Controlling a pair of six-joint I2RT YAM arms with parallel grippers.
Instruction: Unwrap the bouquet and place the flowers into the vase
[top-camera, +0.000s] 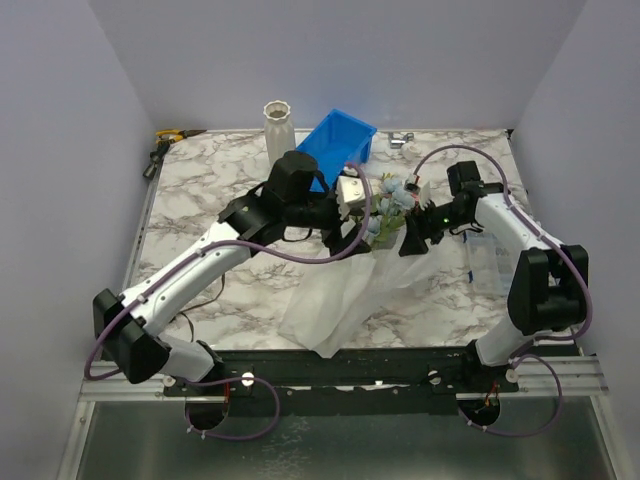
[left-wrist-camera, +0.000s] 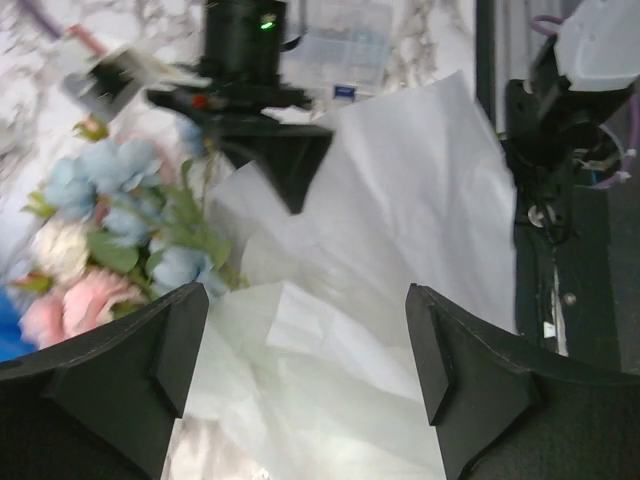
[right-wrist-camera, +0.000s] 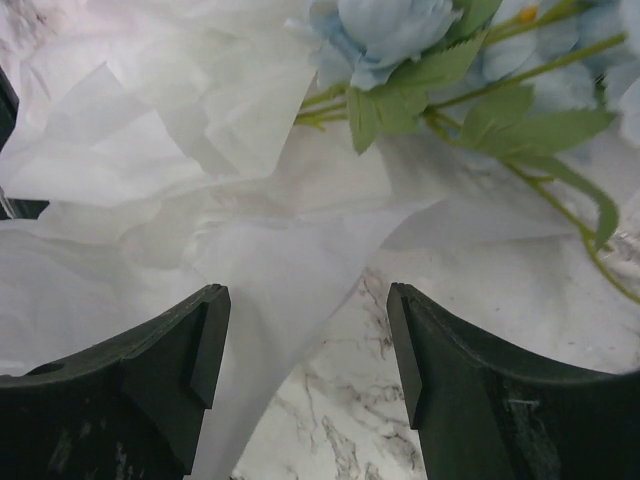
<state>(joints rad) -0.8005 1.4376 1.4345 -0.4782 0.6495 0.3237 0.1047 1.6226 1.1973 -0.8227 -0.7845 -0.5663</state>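
1. Bouquet (top-camera: 392, 205): lying mid-worktop (top-camera: 200, 190), heads toward the far side, near the blue bin (top-camera: 340, 140). Wrapping paper (top-camera: 340, 295) loose, fanned out toward the near edge.
2. Flowers (left-wrist-camera: 110, 230): pink, cream, pale blue w/ green leaves, resting on the paper (stems mostly hidden in my top view).
3. Vase (top-camera: 278, 128): upright at far edge, just left of bin, apart from the blooms.
4. Left jaws: released, spread wide over the paper, left of the blooms; I see nothing gripped.
5. Right jaws: also apart, low over paper edge & bare marble, right of the blooms; nothing pinched.
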